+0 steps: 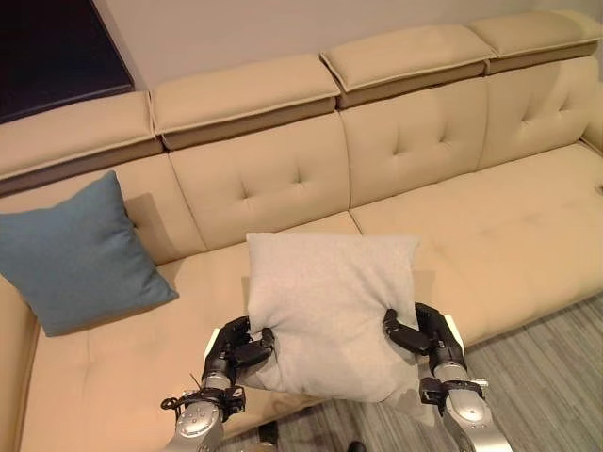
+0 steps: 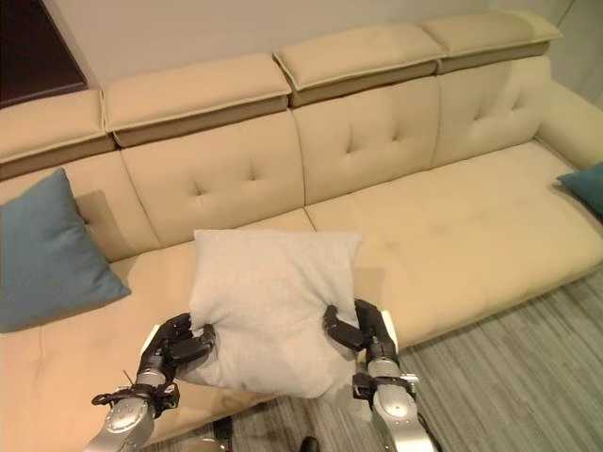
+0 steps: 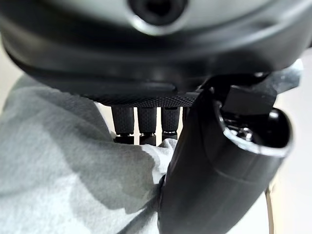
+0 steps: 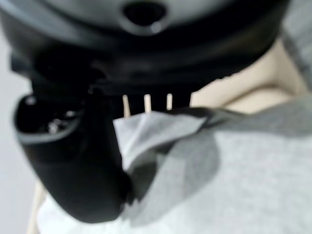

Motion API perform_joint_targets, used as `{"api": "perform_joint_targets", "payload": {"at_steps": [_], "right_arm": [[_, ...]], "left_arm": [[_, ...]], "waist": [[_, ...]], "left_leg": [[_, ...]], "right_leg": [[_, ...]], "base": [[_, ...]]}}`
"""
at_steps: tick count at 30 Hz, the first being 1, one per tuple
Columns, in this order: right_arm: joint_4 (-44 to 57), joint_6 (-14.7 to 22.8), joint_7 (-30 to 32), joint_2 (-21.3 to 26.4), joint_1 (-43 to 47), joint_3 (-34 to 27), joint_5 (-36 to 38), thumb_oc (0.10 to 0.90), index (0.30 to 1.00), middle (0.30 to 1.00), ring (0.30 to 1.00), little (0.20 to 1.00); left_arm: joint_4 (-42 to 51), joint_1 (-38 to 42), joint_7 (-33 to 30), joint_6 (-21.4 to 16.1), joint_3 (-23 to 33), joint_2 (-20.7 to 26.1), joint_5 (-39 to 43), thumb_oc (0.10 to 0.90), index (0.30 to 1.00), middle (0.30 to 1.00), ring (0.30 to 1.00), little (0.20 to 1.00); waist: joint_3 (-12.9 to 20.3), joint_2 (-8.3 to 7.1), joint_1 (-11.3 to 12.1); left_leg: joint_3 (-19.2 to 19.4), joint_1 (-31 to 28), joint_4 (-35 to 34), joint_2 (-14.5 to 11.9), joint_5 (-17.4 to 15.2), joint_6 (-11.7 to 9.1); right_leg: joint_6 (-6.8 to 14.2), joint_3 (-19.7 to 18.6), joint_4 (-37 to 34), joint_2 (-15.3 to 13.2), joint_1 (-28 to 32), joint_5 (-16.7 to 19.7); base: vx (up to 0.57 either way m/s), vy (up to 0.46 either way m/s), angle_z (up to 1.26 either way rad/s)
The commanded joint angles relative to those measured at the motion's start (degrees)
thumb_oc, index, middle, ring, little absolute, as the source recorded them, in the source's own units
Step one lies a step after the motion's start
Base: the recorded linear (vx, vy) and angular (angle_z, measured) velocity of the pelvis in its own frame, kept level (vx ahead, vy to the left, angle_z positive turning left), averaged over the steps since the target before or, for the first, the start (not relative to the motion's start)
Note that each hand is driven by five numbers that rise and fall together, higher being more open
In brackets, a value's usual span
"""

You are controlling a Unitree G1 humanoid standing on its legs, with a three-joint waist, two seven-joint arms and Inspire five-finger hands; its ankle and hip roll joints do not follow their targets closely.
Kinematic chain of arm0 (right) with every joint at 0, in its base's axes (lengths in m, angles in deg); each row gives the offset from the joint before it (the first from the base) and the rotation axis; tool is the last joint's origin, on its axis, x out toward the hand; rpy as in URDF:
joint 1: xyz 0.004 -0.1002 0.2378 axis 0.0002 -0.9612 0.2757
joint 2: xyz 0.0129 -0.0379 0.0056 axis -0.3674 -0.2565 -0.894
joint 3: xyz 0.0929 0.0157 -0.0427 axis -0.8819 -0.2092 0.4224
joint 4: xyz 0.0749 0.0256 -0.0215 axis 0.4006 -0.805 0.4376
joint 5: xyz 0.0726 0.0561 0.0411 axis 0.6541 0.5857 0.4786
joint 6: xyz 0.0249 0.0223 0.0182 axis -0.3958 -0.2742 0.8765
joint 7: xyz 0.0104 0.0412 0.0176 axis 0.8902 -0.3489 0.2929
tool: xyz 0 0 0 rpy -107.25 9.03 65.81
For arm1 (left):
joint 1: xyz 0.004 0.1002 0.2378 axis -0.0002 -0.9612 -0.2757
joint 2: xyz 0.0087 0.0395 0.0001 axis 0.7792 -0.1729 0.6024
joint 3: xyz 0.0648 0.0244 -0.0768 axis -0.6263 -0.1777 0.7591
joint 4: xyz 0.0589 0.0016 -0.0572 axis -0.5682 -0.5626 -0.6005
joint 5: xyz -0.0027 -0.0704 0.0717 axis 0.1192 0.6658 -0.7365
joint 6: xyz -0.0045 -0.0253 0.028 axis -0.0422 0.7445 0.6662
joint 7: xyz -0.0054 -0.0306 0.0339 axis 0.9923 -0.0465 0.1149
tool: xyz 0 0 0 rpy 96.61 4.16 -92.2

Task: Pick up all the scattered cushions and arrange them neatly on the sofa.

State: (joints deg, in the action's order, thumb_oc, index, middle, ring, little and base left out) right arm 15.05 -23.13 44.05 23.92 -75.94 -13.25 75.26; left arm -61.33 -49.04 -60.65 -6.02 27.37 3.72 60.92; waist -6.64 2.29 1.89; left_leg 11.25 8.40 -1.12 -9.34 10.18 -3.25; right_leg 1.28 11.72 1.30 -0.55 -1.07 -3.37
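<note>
Gripping a light grey cushion (image 1: 330,306) by its two lower sides, the left hand (image 1: 236,348) and the right hand (image 1: 422,335) hold it upright over the front edge of the beige sofa (image 1: 490,217). Both wrist views show each thumb and fingers pinching a fold of the grey fabric. A blue cushion (image 1: 77,254) leans against the backrest at the sofa's left end, well apart from the grey one. Another blue cushion (image 2: 586,186) peeks in at the sofa's far right end.
</note>
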Motion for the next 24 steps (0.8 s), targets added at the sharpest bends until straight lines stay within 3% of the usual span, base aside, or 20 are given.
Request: {"api": "perform_joint_targets", "payload": {"at_steps": [1,2,3,4,5,7,8,12,16,17,18,19,22,24], "right_arm": [[9.66,7.05,1.63,-1.76,6.24,-1.65,-0.24,0.4,0.3,0.3,0.3,0.3],[9.28,6.93,1.59,-1.29,6.02,-1.69,-0.12,0.4,0.3,0.3,0.3,0.3],[8.97,6.83,1.34,-1.05,5.87,-1.54,-0.15,0.4,0.3,0.3,0.3,0.3],[8.97,6.82,1.34,-1.04,5.9,-1.56,-0.15,0.4,0.3,0.3,0.3,0.3],[8.48,6.79,0.75,-0.73,5.89,-1.18,0.34,0.4,0.3,0.3,0.3,0.3],[8.22,6.64,0.39,-0.71,5.89,-1.04,0.43,0.4,0.3,0.3,0.3,0.3],[8.2,6.57,0.3,-0.38,5.49,-1.53,0.04,0.4,0.3,0.3,0.3,0.3],[8.27,6.16,-0.08,-0.58,6.05,-1.79,0.33,0.4,0.3,0.3,0.3,0.3],[8.25,6.06,-0.22,-1.38,7.74,-0.8,0.25,0.4,0.3,0.3,0.3,0.3],[7.94,6.05,-0.44,-2.11,9.09,0.04,0.41,0.4,0.3,0.3,0.3,0.3],[7.81,6.01,-0.45,-2.56,9.71,0.53,0.35,0.4,0.3,0.3,0.3,0.3],[8.0,6.06,-0.36,-2.85,10.08,0.74,0.21,0.4,0.3,0.3,0.3,0.3],[8.74,6.02,-0.99,-3.39,9.5,0.89,-0.46,0.4,0.3,0.3,0.3,0.3],[9.0,6.07,-1.1,-3.55,9.26,0.91,-0.72,0.4,0.3,0.3,0.3,0.3]], "left_arm": [[8.1,10.53,1.38,-7.52,0.68,0.93,0.64,0.4,0.3,0.3,0.3,0.3],[8.65,10.81,1.38,-7.63,0.49,0.9,0.84,0.4,0.3,0.3,0.3,0.3],[8.82,10.79,1.23,-7.55,0.5,0.92,0.71,0.4,0.3,0.3,0.3,0.3],[8.82,10.83,1.23,-7.55,0.5,0.92,0.71,0.4,0.3,0.3,0.3,0.3],[9.1,11.52,1.17,-7.61,0.65,0.82,0.93,0.4,0.3,0.3,0.3,0.3],[8.96,11.88,1.1,-7.68,0.61,0.74,1.0,0.4,0.3,0.3,0.3,0.3],[8.81,11.82,1.36,-7.54,-0.07,0.36,1.05,0.4,0.3,0.3,0.3,0.3],[8.45,12.55,1.06,-7.23,-0.49,0.93,0.41,0.4,0.3,0.3,0.3,0.3],[8.89,12.62,1.05,-7.45,0.0,1.82,0.61,0.4,0.3,0.3,0.3,0.3],[8.88,12.48,1.15,-7.64,0.41,2.29,0.93,0.4,0.3,0.3,0.3,0.3],[8.81,12.53,1.03,-7.71,0.68,2.48,1.1,0.4,0.3,0.3,0.3,0.3],[8.82,12.67,1.0,-7.75,0.96,2.77,1.24,0.4,0.3,0.3,0.3,0.3],[8.76,12.39,1.63,-7.77,1.35,3.0,1.2,0.4,0.3,0.3,0.3,0.3],[9.0,12.08,1.72,-7.61,1.99,2.93,1.3,0.4,0.3,0.3,0.3,0.3]], "waist": [[0.7,-3.3,-0.02],[0.4,-3.52,-0.27],[0.06,-4.02,-0.36],[0.16,-3.98,-0.4],[-0.43,-4.63,-0.47],[-0.24,-4.55,-0.71],[0.29,-3.76,-1.29],[0.53,-3.7,-2.29],[-0.39,-3.58,-1.72],[-0.73,-3.51,-1.3],[-1.03,-3.5,-0.57],[-1.47,-3.4,0.49],[-0.9,-3.11,1.45],[-0.92,-3.23,2.32]], "left_leg": [[-7.3,5.48,4.25,9.28,-5.16,0.88],[-12.27,5.58,5.43,10.52,-6.84,0.59],[-14.27,5.36,7.42,11.26,-8.66,0.61],[-14.33,5.58,7.41,11.25,-8.5,0.62],[-18.41,4.54,10.82,12.49,-12.02,0.45],[-20.3,3.99,10.57,12.71,-12.51,0.46],[-21.21,2.82,8.32,12.53,-12.67,0.99],[-19.14,1.48,7.01,12.7,-12.97,2.08],[-15.83,0.83,6.76,12.42,-13.41,3.29],[-13.45,0.66,6.78,11.81,-13.56,3.88],[-12.08,0.34,6.57,11.32,-13.69,4.15],[-10.43,-0.15,6.48,10.62,-14.11,4.25],[-7.73,-0.22,5.83,9.36,-13.62,4.29],[-5.51,-0.42,6.38,8.64,-13.67,4.32]], "right_leg": [[2.68,-2.98,1.02,-0.46,0.79,-2.65],[2.78,-3.42,0.6,-0.88,-0.13,-1.48],[3.0,-4.09,0.46,-1.47,-0.7,-0.55],[3.01,-4.04,0.4,-1.45,-0.88,-0.39],[3.49,-5.72,-0.23,-2.34,-1.81,1.45],[3.75,-6.36,-0.6,-2.41,-2.47,2.09],[4.09,-7.17,-0.86,-2.15,-2.56,2.19],[4.79,-9.14,1.36,-3.3,-4.16,2.34],[5.74,-11.6,4.63,-3.61,-6.8,2.6],[6.33,-11.41,6.41,-3.96,-8.55,3.17],[6.66,-10.02,7.59,-4.59,-9.43,3.56],[6.97,-6.2,8.66,-6.19,-9.66,3.36],[6.04,4.08,10.89,-9.6,-8.49,2.05],[5.72,8.32,12.41,-10.32,-6.94,0.56]], "base": [[-0.28,-0.01,-0.1],[-0.13,0.016,-0.24],[-0.14,0.017,-0.34],[-0.13,0.064,-0.37],[-0.11,0.095,-0.41],[-0.05,0.112,-0.72],[0.04,0.163,-0.82],[0.01,0.204,-0.33],[-0.05,0.159,-0.81],[-0.05,0.091,-0.95],[-0.08,0.1,-1.41],[-0.08,0.032,-1.31],[-0.06,0.019,-0.97],[-0.09,-0.016,-0.46]]}}
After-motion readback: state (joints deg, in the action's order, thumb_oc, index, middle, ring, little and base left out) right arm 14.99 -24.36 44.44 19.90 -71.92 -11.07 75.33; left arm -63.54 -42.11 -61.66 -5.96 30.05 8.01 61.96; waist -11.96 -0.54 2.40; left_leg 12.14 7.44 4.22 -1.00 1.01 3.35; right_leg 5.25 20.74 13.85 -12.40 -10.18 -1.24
